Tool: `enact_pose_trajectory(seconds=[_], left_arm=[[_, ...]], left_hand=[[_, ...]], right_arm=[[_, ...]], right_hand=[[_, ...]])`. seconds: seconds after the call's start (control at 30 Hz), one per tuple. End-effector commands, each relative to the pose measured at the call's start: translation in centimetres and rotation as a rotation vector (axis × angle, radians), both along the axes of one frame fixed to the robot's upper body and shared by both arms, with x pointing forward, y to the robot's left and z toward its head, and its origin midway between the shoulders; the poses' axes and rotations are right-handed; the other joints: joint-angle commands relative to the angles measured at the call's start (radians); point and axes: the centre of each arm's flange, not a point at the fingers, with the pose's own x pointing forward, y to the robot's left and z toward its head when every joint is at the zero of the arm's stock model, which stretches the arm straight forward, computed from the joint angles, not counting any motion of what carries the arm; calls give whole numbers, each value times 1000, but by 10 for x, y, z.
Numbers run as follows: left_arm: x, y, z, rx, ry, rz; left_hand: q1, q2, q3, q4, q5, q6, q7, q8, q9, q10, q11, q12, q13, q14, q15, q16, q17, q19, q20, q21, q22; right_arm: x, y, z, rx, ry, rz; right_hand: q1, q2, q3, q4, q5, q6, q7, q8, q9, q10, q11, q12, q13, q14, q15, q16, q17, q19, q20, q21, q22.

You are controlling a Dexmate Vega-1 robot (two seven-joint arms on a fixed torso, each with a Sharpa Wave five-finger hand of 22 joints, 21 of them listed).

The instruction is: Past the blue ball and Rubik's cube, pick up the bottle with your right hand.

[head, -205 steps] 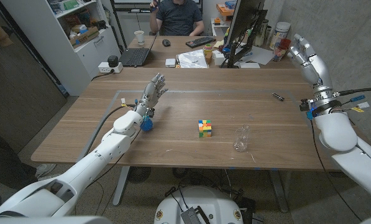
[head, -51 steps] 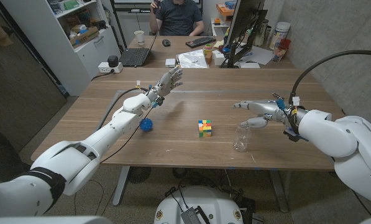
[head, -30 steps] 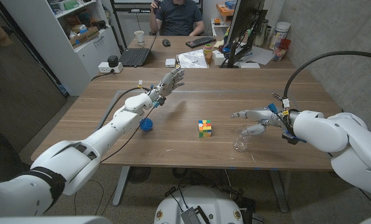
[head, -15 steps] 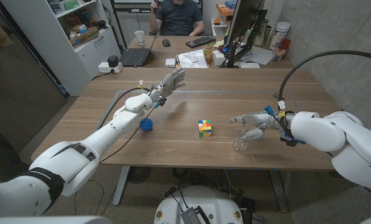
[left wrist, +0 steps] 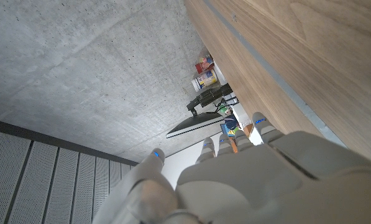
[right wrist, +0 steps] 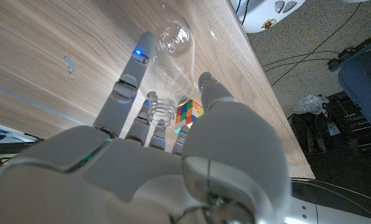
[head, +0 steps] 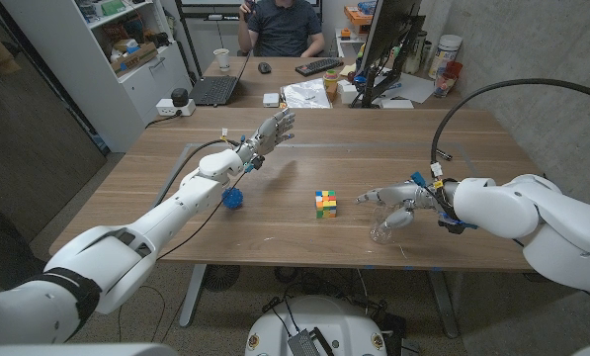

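The bench (head: pixel 304 163) carries three task items in a row along its near half; from the robot's left these are the blue ball (head: pixel 234 199), the Rubik's cube (head: pixel 325 204) and the bottle (head: pixel 382 222).

The right hand (head: pixel 398 200) is at the bottle, fingers apart on either side of it; the right wrist view shows the fingers (right wrist: pixel 128 78) flanking the bottle (right wrist: pixel 171 53) but not clamped on it; no firm contact can be confirmed.

The left hand (head: pixel 265 133) hangs above the far part of the bench, fingers spread, holding nothing.

Status: the reach to the bottle appears complete; the grasp is judged not yet made; closing on the bottle and lifting remain. The bottle stands upright on the bench.
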Motion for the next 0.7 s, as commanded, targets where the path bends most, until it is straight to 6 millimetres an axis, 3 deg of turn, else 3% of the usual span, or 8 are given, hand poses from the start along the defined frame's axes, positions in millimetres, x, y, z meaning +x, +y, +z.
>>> enact_pose_trajectory(seconds=[0.03,0.17,0.3,0.37,0.4,0.43,0.57,0.7], left_arm=[[-2,4,-1,-8,-1,6],[-2,6,0,-13,-3,10],[-4,8,1,-14,-10,12],[-3,8,1,-15,-8,12],[-4,8,1,-14,-10,12],[-3,8,1,-13,-8,10],[-4,8,1,-12,-11,11],[-4,9,2,-14,-15,11]], left_hand=[[-2,14,-3,-1,4,0,1,4,5,-45,2,5,5,-57,5,6,3,5,9,-7,2],[-4,14,-5,1,4,0,1,4,5,-45,2,5,5,-56,6,6,3,6,8,-7,2],[-5,14,-7,2,4,1,2,5,5,-44,2,5,5,-56,7,6,3,6,8,-7,2],[-5,14,-7,2,4,1,2,5,5,-44,3,5,5,-56,7,6,4,6,8,-7,2],[-6,14,-8,3,5,1,2,5,5,-44,3,5,5,-56,6,6,4,6,8,-7,3],[-6,14,-8,3,5,1,2,5,5,-43,2,5,5,-55,6,6,4,6,8,-7,3],[-7,14,-10,4,5,1,2,5,6,-44,3,5,5,-57,6,6,4,6,8,-7,3],[-8,14,-11,5,5,1,3,5,6,-44,3,5,5,-57,5,6,4,5,8,-8,3]], right_arm=[[13,5,-5,-18,39,3],[16,5,-6,-11,63,-14],[19,3,-7,12,66,-27],[19,2,-6,30,56,-22],[20,3,-6,33,51,-28],[21,3,-7,35,56,-32],[22,1,-7,73,53,-25],[23,1,-7,84,48,-25]], right_hand=[[92,31,-13,12,-4,74,-4,30,15,45,-17,27,10,104,-80,46,26,80,-97,15,8],[133,62,-25,17,-2,136,-3,51,24,58,-26,33,15,158,-129,80,54,109,-146,24,13],[206,103,-51,18,-1,339,4,127,39,110,-19,53,26,251,-168,148,120,142,-196,39,19],[242,122,-58,16,0,399,42,148,41,166,-8,77,36,303,-179,184,160,157,-212,48,21],[270,127,-63,13,1,446,79,166,44,215,11,100,47,338,-184,204,189,167,-216,57,23],[280,128,-66,12,1,470,90,176,46,229,16,108,51,355,-186,212,199,167,-217,59,24],[384,122,-115,14,2,607,199,230,73,377,66,216,115,481,-188,271,296,180,-217,100,38],[434,122,-138,17,5,687,258,244,83,465,91,304,168,543,-190,298,365,184,-217,131,45]])
